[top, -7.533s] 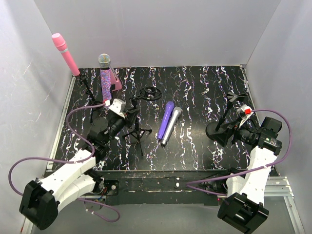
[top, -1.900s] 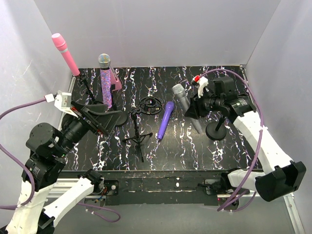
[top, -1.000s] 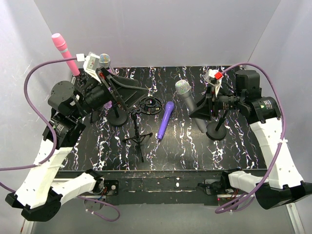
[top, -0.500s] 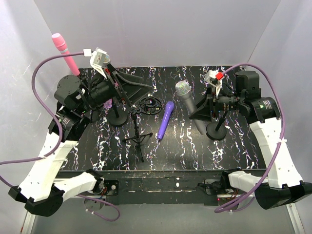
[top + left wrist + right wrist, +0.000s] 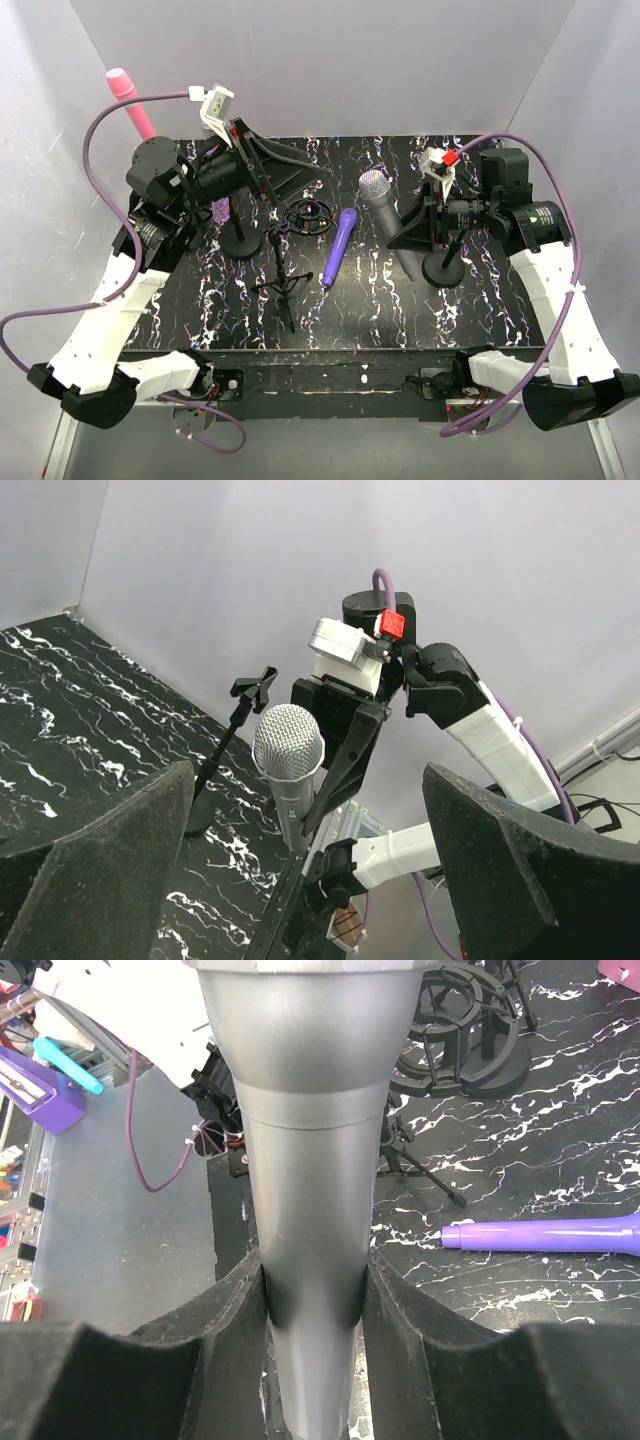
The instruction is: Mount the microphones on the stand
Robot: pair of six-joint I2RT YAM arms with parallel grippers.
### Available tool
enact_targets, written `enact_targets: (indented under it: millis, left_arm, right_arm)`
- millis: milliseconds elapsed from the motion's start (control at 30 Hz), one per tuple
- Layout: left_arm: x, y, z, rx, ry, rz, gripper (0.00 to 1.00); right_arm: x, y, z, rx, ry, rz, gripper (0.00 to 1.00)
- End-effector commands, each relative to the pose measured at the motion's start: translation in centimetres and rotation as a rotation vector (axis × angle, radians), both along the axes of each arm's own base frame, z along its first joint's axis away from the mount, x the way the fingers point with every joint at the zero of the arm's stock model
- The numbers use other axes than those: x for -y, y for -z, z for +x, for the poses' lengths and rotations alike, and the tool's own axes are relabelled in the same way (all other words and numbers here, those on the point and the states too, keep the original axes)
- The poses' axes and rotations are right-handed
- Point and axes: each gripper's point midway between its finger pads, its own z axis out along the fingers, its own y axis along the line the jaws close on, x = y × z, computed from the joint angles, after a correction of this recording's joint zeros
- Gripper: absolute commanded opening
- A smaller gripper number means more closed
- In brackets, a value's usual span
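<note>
Gripping what, the right gripper [image 5: 413, 232]?

The silver-grey microphone [image 5: 382, 205], clenched low on its handle. It's head up and tilted, off the surface [image 5: 380, 300], just beside the round-based stand [image 5: 442, 270].

And the left gripper [image 5: 300, 176]?

Released, jaws wide, raised over the back left, holding nothing.

What could go wrong?

I'd judge the stand tips if the arm nudges it. Or the smooth handle slides in the grip when pressed into the clip [image 5: 255, 683]. The plain purple microphone [image 5: 338, 246] lies flat nearby
</note>
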Motion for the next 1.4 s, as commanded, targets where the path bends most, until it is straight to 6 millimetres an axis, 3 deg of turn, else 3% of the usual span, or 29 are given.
enact_targets:
  millis: [0,167,300,467,633,800,1000,1167,1367]
  left_arm:
    - [0.4,-1.9,-0.5,0.034,0.044,-0.029,0.98]
    - [1.4,-2.0,-0.1,0.017,0.075,-0.037,0.98]
    - [2.8,-0.9,0.4,0.003,0.073,-0.029,0.98]
    - [5.8,0.3,0.4,0.020,0.055,-0.009,0.98]
    - [8.4,1.7,2.0,0.003,0.023,-0.014,0.98]
    - [10.0,2.3,1.8,0.011,0.038,-0.012,0.98]
    - [11.3,4.4,1.3,-0.020,0.046,-0.009,0.98]
    - [13.1,4.7,1.2,-0.015,0.070,-0.052,0.91]
    - [14.4,5.0,1.3,-0.022,0.100,-0.078,0.70]
  right_arm:
    - [-0.1,-1.7,-0.7,0.052,-0.032,0.049,0.01]
    - [-0.1,-2.2,-0.7,0.040,-0.045,0.075,0.01]
    - [0.0,-2.6,-0.6,0.031,-0.046,0.097,0.01]
    - [0.3,-3.6,-0.2,0.015,-0.046,0.136,0.01]
    - [0.3,-4.2,-0.2,-0.010,-0.061,0.153,0.01]
    - [0.3,-4.8,0.3,-0.036,-0.060,0.175,0.01]
    - [0.3,-5.1,0.9,-0.067,-0.067,0.187,0.01]
    - [0.2,-4.4,1.2,-0.110,-0.077,0.192,0.01]
    - [0.2,-3.9,1.1,-0.123,-0.083,0.197,0.01]
